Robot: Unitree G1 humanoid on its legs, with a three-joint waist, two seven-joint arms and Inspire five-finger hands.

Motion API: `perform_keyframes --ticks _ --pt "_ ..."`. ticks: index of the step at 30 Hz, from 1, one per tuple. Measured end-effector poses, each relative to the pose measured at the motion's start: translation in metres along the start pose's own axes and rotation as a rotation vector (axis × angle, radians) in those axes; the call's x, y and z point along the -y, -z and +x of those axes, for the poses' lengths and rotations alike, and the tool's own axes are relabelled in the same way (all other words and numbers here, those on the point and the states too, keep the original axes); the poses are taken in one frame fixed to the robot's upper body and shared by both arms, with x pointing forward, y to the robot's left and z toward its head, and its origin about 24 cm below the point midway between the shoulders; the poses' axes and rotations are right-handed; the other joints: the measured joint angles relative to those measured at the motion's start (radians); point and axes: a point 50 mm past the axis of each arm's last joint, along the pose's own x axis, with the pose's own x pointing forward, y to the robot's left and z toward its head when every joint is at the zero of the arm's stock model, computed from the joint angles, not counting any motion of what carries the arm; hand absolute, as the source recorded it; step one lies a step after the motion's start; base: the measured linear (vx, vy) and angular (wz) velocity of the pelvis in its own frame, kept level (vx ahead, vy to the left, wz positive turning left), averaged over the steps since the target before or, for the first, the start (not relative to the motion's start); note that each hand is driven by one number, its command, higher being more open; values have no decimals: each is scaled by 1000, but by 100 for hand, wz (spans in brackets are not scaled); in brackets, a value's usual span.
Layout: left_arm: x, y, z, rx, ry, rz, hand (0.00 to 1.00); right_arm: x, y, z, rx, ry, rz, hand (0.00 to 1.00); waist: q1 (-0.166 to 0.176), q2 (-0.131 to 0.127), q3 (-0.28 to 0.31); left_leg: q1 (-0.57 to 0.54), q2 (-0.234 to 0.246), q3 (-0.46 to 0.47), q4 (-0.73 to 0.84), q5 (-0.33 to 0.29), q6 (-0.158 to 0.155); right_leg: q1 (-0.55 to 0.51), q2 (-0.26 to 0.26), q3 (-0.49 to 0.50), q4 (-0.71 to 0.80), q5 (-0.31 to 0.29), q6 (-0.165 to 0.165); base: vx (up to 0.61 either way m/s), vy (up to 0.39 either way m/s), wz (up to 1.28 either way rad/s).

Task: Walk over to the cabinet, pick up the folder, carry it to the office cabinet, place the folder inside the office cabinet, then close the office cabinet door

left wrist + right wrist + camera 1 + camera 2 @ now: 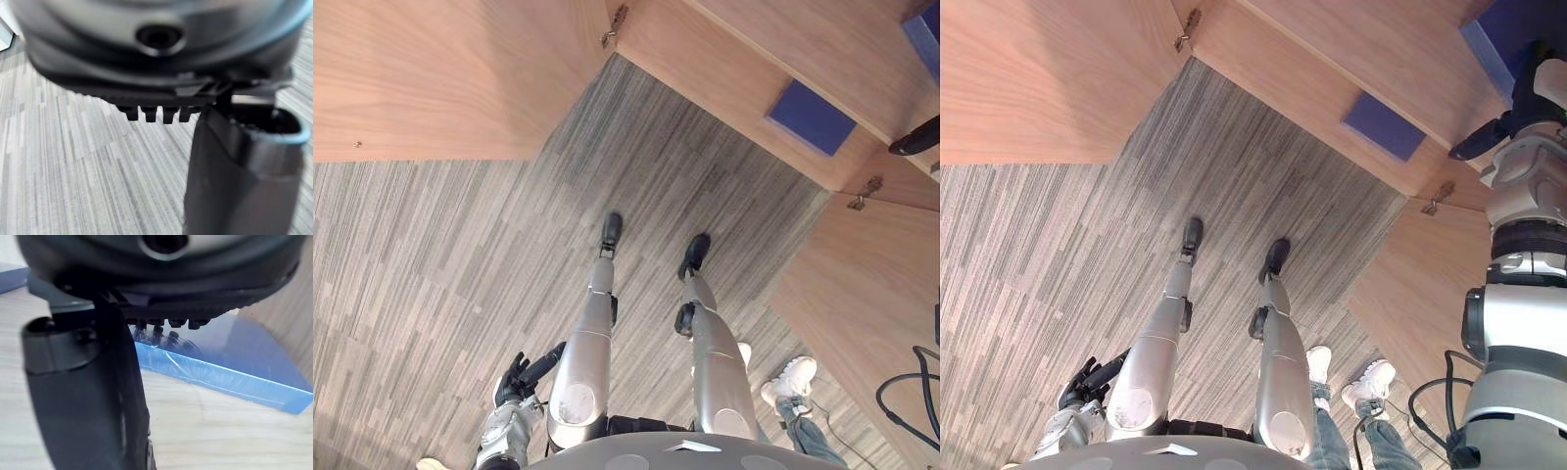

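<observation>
So the folder (1500,44) is found lying flat on an upper shelf (220,440) of the open cabinet (724,69), way out at about 2 o'clock in the head views, where just a blue corner of it gets caught. Its long axis can't really be judged from there. The right wrist view fills that in: the full long front edge is seen running crosswise just past the fingers, glossy face up, with the fingertips mirrored in it. The right hand (161,279) is held over that folder with thumb and fingers apart and nothing clamped. Whether the tips actually touch the cover can't be told. A second folder (811,116), also blue and flat, is seen one shelf lower at about 2 o'clock, its long side lined up with the shelf's front edge, running roughly 10 to 4 o'clock. That one is missed by the wrist views entirely. The left hand (514,382) is hung low at 7 o'clock over the striped carpet (460,274), fingers loosely relaxed, nothing held. Both doors are swung open: left door (440,69) at 10 o'clock, right door (871,284) at 4. White shoes (793,375) of a person are spotted at 5 o'clock.
</observation>
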Motion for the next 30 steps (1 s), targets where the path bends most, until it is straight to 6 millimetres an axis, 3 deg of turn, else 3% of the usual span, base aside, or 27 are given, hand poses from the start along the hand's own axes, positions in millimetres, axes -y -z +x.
perform_keyframes --ticks 4,8,10,12,16,19,21,25,30 --pt "-1 0 0 1 -11 -7 100 -2 -6 -1 -21 21 138 100 -2 -1 1 0 -1 -2 -1 6 1 1 -1 -3 0 1 0 7 -2 1" --pt "6 -7 3 18 -38 -33 100 -1 -33 -15 27 102 402 100 -26 -2 1 1 1 4 -1 8 0 1 0 0 -4 6 0 7 -5 -5" --pt "16 -14 6 35 -30 -40 100 14 -59 -38 156 237 536 100 -32 -2 1 2 3 23 -1 8 0 1 4 12 -24 21 1 11 -12 -21" --pt "28 -27 8 82 -11 -39 100 36 -86 -77 333 419 642 100 -40 -1 1 7 9 30 -1 8 0 9 10 15 -39 31 -1 8 -18 -11" --pt "37 -37 10 116 10 -14 100 33 -86 -117 427 532 749 100 -31 -2 1 53 15 25 -1 2 -7 60 18 13 -41 29 -2 13 -15 4" --pt "37 -37 10 120 8 -11 100 16 -83 -132 472 496 777 100 -33 -2 1 63 14 27 -2 1 -8 68 18 15 -41 29 -2 -4 -6 -1" --pt "34 -35 10 111 -2 -17 100 -9 -83 -134 453 381 773 100 -41 -3 1 65 16 28 -3 3 -8 69 20 18 -41 29 -2 -14 -15 -4" --pt "31 -32 10 96 -20 -42 100 -53 -77 -122 364 162 725 100 -46 -5 2 69 17 36 -4 10 -6 71 24 36 -54 46 -5 -16 -14 -8" --pt "26 -28 10 78 -42 -70 100 -72 -59 -107 244 62 780 100 -51 -8 4 69 22 35 -4 13 -9 79 31 37 -70 55 -6 -3 -3 -1"
